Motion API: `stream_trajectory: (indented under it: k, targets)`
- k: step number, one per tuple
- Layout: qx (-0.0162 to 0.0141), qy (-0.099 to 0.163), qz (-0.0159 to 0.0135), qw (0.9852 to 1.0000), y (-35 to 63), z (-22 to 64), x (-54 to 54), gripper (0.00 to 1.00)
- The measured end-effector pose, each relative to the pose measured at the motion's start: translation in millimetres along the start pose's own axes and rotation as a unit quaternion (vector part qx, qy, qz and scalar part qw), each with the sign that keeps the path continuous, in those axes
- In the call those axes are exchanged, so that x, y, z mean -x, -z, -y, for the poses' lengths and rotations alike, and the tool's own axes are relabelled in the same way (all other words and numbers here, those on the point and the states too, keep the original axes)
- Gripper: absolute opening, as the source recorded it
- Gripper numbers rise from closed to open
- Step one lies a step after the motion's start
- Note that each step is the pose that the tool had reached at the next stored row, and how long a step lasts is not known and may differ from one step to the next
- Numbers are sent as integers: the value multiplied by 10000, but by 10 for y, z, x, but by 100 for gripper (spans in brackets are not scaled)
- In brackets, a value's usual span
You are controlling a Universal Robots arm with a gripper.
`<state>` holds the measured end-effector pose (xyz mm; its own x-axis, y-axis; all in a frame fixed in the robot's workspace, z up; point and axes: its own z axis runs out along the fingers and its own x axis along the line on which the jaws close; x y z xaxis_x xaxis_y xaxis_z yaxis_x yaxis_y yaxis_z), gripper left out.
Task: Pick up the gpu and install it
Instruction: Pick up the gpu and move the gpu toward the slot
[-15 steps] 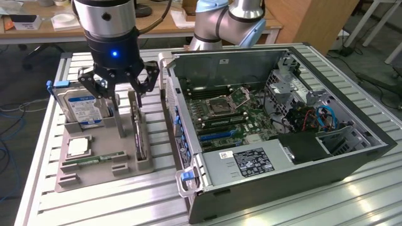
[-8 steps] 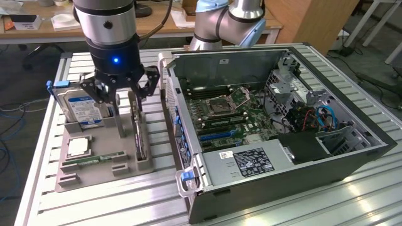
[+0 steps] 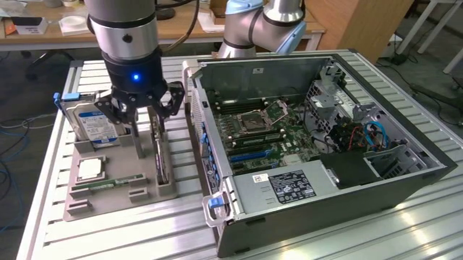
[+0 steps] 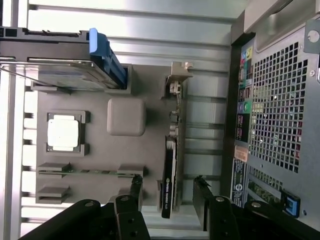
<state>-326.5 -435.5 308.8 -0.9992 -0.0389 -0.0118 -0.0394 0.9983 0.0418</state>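
Note:
The gpu (image 3: 162,160) stands on its long edge in a slot of the grey parts tray (image 3: 108,203), left of the open computer case (image 3: 318,162) in the exterior view. In the wrist view the gpu (image 4: 171,170) shows edge-on, dark, with its metal bracket (image 4: 176,80) at the far end. My gripper (image 3: 149,142) hangs just above the card, open. Its black fingers (image 4: 136,187) stand on either side of the card's near end, apart from it. My gripper (image 4: 168,194) holds nothing.
The tray (image 4: 150,145) also holds a blue-labelled hard drive (image 3: 94,125) upright, a CPU (image 3: 90,169) and a RAM stick (image 3: 108,183). The case's perforated rear panel (image 4: 282,100) stands close beside the tray. A second robot arm (image 3: 261,24) stands behind the case.

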Motion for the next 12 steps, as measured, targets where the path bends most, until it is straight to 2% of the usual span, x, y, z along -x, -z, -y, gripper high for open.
stream_trajectory:
  k: [12]
  targets:
    - [1,-41,4,10000,-175,7,4,53]
